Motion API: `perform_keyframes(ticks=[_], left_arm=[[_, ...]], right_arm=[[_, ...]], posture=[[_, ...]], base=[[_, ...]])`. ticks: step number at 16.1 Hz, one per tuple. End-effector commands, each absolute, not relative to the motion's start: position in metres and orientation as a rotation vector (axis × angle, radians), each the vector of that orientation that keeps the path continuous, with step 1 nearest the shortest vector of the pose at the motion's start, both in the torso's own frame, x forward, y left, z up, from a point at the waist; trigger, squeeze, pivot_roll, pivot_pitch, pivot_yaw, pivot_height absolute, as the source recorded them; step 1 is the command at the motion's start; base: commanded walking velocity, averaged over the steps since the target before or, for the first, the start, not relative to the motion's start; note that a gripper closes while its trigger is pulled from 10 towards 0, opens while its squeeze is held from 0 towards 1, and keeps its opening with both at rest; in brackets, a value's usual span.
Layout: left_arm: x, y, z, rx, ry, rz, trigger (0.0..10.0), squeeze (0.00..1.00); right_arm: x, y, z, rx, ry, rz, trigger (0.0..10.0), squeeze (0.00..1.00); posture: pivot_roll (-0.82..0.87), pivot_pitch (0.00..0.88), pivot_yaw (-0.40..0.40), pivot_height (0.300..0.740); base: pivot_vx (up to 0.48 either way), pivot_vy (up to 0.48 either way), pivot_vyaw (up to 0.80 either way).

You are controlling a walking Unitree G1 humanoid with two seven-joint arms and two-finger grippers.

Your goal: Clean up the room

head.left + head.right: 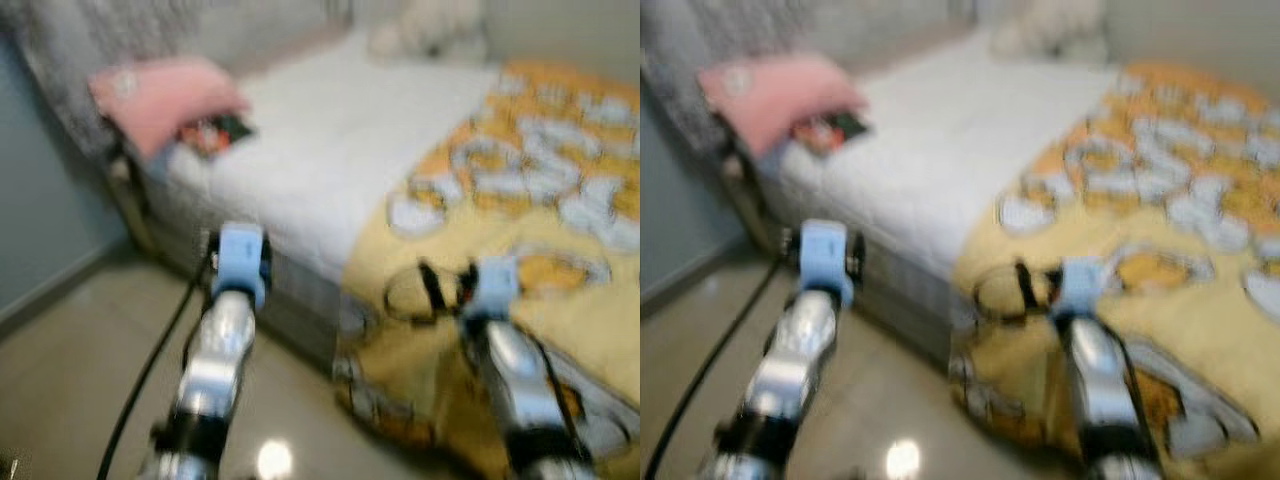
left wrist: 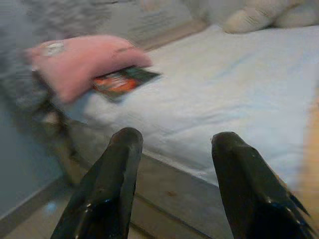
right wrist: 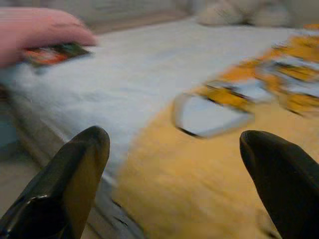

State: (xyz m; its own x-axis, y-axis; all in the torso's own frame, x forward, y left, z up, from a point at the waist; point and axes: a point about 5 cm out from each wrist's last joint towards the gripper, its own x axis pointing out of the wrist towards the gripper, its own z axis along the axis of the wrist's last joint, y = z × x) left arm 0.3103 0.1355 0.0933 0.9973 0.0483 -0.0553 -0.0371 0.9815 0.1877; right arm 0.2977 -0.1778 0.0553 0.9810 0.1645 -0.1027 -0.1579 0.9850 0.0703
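Two silver arms reach out low in front of the camera, one on each side. Everything looks a bit smeary.

At the end of the right arm, the right gripper (image 3: 172, 181) has its two black fingers wide apart, with nothing between them. It hangs over the edge of a yellow blanket (image 1: 520, 330) with orange and white shapes on it. Part of that blanket slides off the bed toward the floor, just under this gripper.

At the end of the left arm, the left gripper (image 2: 174, 189) also has its fingers apart and holds nothing. It is near the side of the bed (image 1: 330, 150), over the floor. Past it lies the white sheet. Farther off, at the far corner, a pink pillow (image 1: 165, 100) rests partly on top of a dark and orange book or packet (image 2: 124, 80). Way at the back sits a soft white plush toy (image 2: 264, 15).

I think the blanket needs straightening, and the book needs putting away.

What could go wrong? A grab made while things look this smeary could miss. Pulling the hanging blanket could drag it down more.

Below the arms, the floor (image 1: 80, 380) is smooth, shiny tan. One gray-blue wall stands off to the left.
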Motion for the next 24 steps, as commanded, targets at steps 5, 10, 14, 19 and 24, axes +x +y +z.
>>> perform_keyframes(ticks=[5,10,14,19,24], left_arm=[[0.31,0.146,0.09,0.194,0.091,0.1,10.0,0.0],[0.311,0.15,0.086,0.245,0.115,0.112,10.0,0.0],[0.308,0.151,0.093,0.198,0.063,0.101,10.0,0.0],[0.305,0.164,0.08,0.369,0.165,0.118,10.0,0.0],[0.308,0.146,0.094,0.318,0.081,0.014,10.0,0.0]], right_arm=[[0.303,-0.16,0.053,0.099,0.138,0.226,10.0,0.05],[0.309,-0.166,0.059,0.14,0.116,0.164,10.0,0.0],[0.303,-0.166,0.057,0.099,0.116,0.184,10.0,0.03],[0.304,-0.158,0.056,0.125,0.121,0.192,10.0,0.08],[0.29,-0.161,0.042,0.143,0.142,0.153,10.0,0.15]], posture=[[0.12,0.0,-0.04,0.74],[0.11,0.0,-0.034,0.74],[0.11,0.0,-0.032,0.74],[0.1,0.0,-0.022,0.74],[0.08,0.0,0.019,0.74]], base=[[0.48,0.0,0.44],[0.288,0.0,0.24],[0.0,-0.061,0.39],[0.314,-0.359,0.51],[0.2,-0.205,0.51]])
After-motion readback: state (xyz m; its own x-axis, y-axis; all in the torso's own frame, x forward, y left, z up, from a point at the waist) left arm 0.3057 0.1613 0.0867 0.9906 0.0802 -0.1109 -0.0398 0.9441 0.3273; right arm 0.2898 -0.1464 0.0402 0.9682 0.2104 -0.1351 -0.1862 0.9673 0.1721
